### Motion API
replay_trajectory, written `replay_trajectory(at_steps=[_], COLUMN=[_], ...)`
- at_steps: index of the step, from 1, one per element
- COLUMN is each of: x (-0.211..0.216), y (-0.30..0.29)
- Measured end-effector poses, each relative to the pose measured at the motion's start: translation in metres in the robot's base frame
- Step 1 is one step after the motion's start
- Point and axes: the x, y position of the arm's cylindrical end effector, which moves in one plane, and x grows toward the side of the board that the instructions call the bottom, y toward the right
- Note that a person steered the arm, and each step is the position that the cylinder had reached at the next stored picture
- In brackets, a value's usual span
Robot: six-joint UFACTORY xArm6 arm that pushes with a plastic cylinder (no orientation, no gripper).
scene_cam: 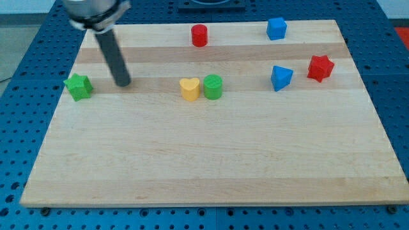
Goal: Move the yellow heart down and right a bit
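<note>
The push had apparently not begun: my tip (pixel 123 83) stood well to the view's left of the yellow heart (pixel 188 89) (close to the green cylinder (pixel 213 87)), with no gripper fitted, in the board's back-left area.

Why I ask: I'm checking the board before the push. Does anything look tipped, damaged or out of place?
Nothing stands out. All blocks sit flat on the board. The yellow heart is close to the green cylinder on its right; my tip is well to its left, beside the green star.
</note>
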Motion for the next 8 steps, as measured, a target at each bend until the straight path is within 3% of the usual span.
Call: replay_trajectory(at_steps=[2,3,7,8], x=[-0.006,-0.030,-0.080,-0.076], y=[0.014,0.048,0.365,0.367])
